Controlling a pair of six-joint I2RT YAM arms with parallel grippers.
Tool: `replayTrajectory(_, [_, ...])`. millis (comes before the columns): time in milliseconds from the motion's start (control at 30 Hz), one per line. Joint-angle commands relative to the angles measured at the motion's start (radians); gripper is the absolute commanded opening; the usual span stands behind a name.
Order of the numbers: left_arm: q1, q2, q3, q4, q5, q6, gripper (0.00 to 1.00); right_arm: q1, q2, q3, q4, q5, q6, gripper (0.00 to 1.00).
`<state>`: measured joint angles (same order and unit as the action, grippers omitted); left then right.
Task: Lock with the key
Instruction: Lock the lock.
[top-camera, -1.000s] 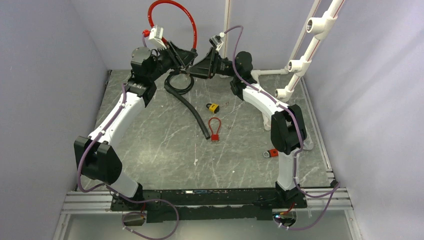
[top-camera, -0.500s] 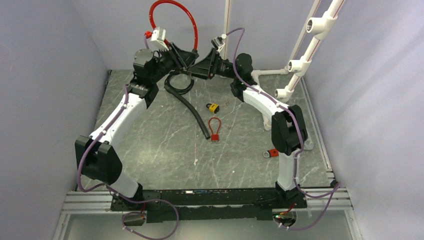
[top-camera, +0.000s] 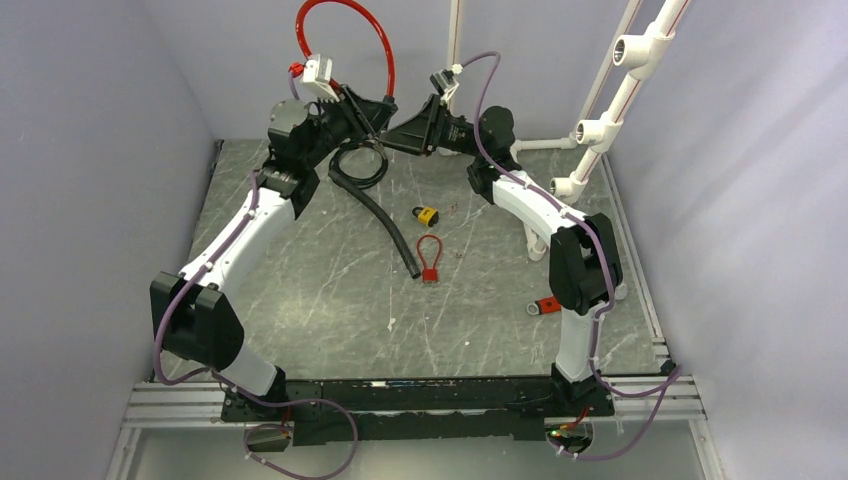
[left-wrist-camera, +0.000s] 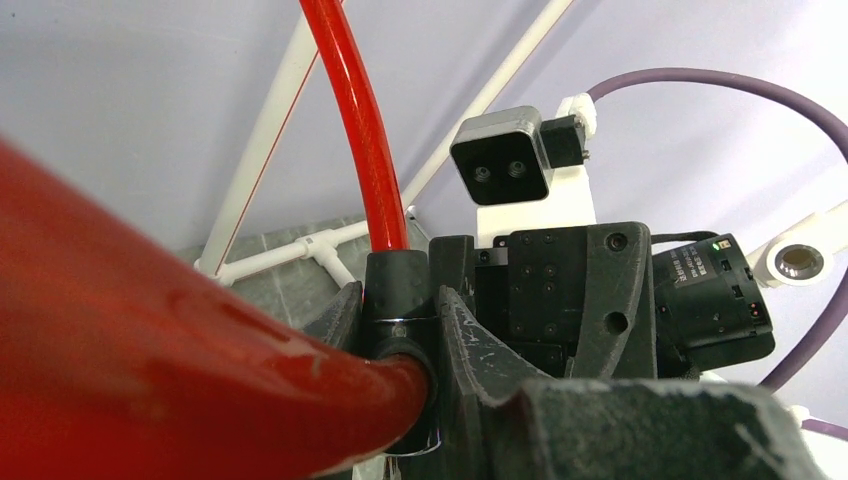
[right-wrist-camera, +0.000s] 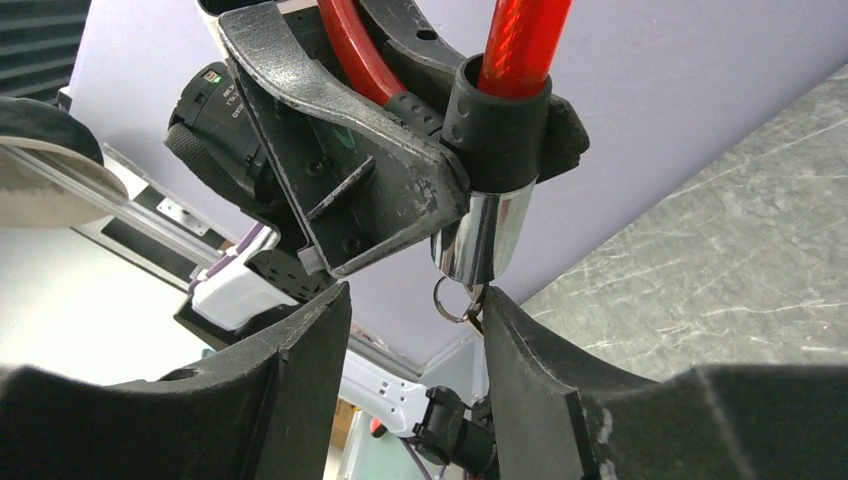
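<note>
left gripper (left-wrist-camera: 400, 320) is clenched on the black plastic head (right-wrist-camera: 497, 120) of the red looped cable lock (left-wrist-camera: 352, 110), held high above the table; a small metal key ring (right-wrist-camera: 452, 297) hangs from its chrome barrel (right-wrist-camera: 478, 235), between the parted fingers of the right gripper (right-wrist-camera: 415, 305)

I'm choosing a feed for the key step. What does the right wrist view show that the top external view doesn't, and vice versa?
Right wrist only: the chrome barrel with a key ring hanging under it, between the open fingers of the right hand. Top external only: the yellow padlock, red loop lock and black cable on the table. Both: the red cable lock clamped in the left hand.
</note>
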<state>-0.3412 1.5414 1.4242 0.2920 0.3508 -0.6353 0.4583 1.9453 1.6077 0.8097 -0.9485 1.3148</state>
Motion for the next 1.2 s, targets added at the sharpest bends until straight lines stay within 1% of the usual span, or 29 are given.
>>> replayTrajectory(0, [0.004,-0.036,-0.011,0.064,-0.027,0.056,0.00,-0.010,-0.078,0.018,0.098,0.002,0.012,0.52])
replayTrajectory(300, [-0.001,-0.040,-0.033,0.041,-0.059,0.110,0.00,-0.026,-0.115,-0.002,0.105,-0.013,-0.021,0.45])
replayTrajectory(467, [-0.001,-0.038,-0.026,0.048,-0.049,0.074,0.00,-0.036,-0.123,-0.061,0.067,-0.004,-0.062,0.39])
replayTrajectory(500, [-0.001,-0.038,-0.025,0.049,-0.045,0.063,0.00,-0.038,-0.124,-0.075,0.053,0.004,-0.072,0.40])
replayTrajectory(567, [-0.001,-0.037,-0.022,0.053,-0.041,0.045,0.00,-0.037,-0.126,-0.096,0.012,0.028,-0.106,0.48])
replayTrajectory(667, [-0.001,-0.038,-0.019,0.049,-0.038,0.034,0.00,-0.036,-0.136,-0.123,-0.034,0.084,-0.159,0.53])
replayTrajectory(733, [-0.001,-0.037,-0.017,0.050,-0.037,0.029,0.00,-0.027,-0.125,-0.112,-0.047,0.091,-0.184,0.53])
replayTrajectory(933, [-0.001,-0.027,-0.006,0.057,-0.042,-0.001,0.00,0.012,-0.104,-0.086,-0.161,0.136,-0.293,0.55])
replayTrajectory(1033, [-0.001,-0.029,-0.007,0.050,-0.039,-0.001,0.00,0.016,-0.096,-0.090,-0.144,0.148,-0.298,0.54])
replayTrajectory(1133, [-0.001,-0.027,0.001,0.044,-0.013,0.005,0.00,0.017,-0.076,-0.054,-0.188,0.156,-0.333,0.45])
replayTrajectory(1167, [-0.001,-0.029,-0.002,0.046,-0.013,0.000,0.00,0.017,-0.067,-0.037,-0.195,0.154,-0.335,0.44])
